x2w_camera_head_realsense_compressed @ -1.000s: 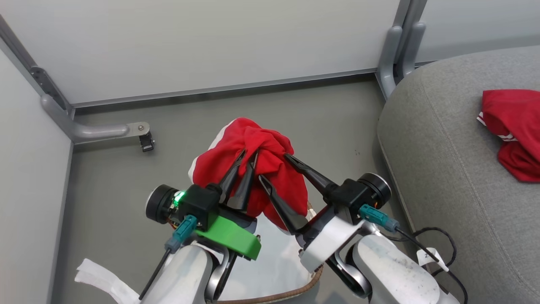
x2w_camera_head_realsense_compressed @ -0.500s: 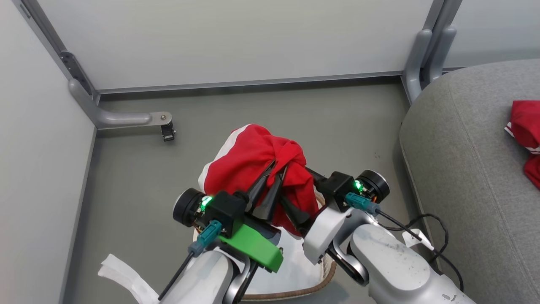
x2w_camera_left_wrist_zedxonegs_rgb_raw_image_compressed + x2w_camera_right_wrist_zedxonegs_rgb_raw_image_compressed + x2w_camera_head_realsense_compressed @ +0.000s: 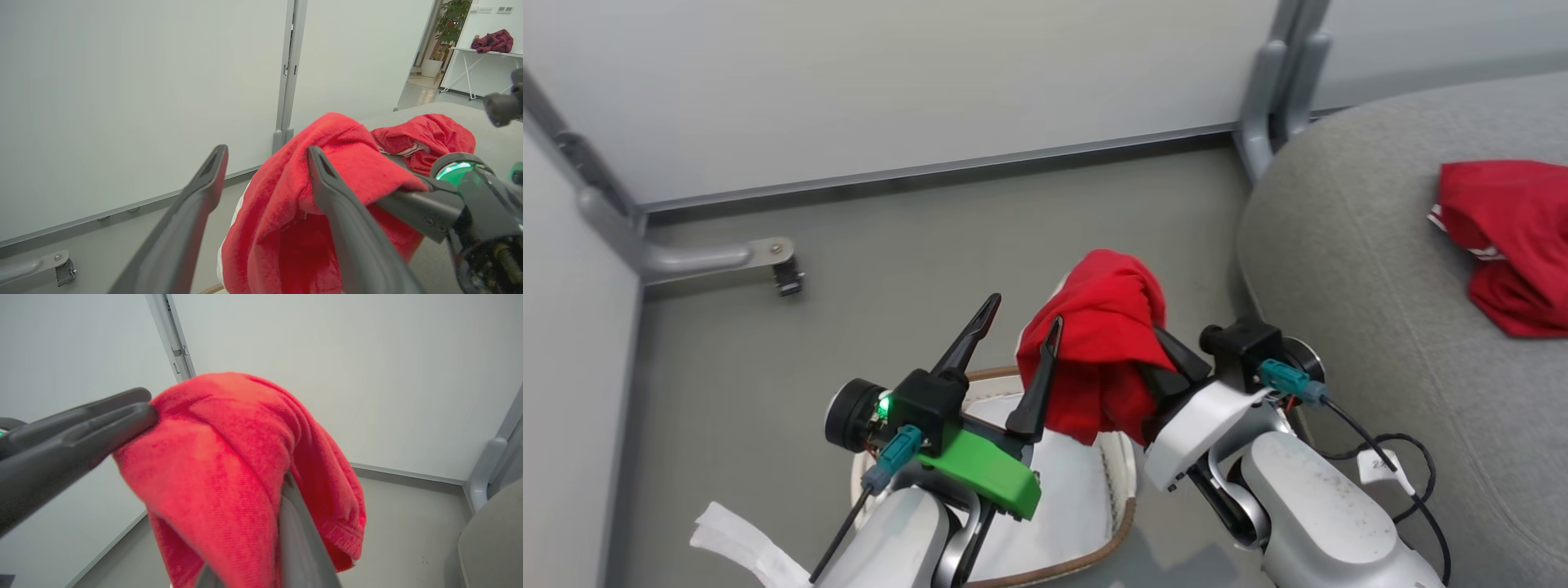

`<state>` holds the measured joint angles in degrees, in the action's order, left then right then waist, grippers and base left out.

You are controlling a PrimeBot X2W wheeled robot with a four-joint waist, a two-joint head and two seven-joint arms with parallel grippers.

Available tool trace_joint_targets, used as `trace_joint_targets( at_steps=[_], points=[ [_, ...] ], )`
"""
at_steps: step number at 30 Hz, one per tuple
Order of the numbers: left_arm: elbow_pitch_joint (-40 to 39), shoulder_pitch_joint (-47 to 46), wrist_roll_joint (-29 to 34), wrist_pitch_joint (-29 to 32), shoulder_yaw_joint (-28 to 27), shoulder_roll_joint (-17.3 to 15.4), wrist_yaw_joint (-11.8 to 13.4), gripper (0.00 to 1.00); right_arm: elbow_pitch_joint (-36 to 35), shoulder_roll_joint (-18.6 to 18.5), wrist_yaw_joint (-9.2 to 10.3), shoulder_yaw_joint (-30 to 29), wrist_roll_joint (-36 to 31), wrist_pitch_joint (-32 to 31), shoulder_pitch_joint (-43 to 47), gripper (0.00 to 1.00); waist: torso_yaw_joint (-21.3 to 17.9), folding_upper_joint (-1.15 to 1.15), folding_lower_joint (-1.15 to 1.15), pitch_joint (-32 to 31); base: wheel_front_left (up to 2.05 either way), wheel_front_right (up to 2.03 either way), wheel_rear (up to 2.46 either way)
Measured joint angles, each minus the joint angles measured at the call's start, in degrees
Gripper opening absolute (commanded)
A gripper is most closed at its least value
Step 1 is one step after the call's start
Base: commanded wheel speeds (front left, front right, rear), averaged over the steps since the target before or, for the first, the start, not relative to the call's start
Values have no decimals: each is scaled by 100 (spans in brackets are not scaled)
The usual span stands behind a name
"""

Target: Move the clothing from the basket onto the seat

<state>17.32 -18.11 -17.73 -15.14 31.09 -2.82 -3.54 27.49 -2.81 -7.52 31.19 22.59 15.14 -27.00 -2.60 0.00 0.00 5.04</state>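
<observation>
One red garment (image 3: 1104,322) atop right hand (image 3: 1170,358) — left hand (image 3: 1023,314) just beside

No fully legible text is showing in any view. A small white tag (image 3: 1380,467) hanging on the black cable (image 3: 1343,415) beside the right forearm is carrying a dark printed mark, too small and blurred to read.

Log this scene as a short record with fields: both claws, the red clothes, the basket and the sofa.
left claw: open, holding nothing
right claw: shut on the raised garment
raised garment: red, hanging over the basket
other garment: red, lying on the sofa
basket: on the floor, white liner showing
sofa: grey, to the robot's right
</observation>
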Motion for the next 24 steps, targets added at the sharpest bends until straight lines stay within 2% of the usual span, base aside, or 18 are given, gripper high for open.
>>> trace_joint_targets(
  at_steps=[8,18,24],
  points=[
    [124,73,172,-1,-323,3,-51,100,-88,-2,0,-407,-57,0,150,0,-912,0,0,52,0,0,0],
    [187,80,111,-1,-293,9,-108,100,-135,-104,0,-889,-21,-1,300,0,-2146,0,0,146,0,0,0],
    [355,-22,79,-1,-153,14,-147,100,-300,-350,0,-1260,-21,0,214,0,-2571,0,0,314,0,0,0]
  ],
)
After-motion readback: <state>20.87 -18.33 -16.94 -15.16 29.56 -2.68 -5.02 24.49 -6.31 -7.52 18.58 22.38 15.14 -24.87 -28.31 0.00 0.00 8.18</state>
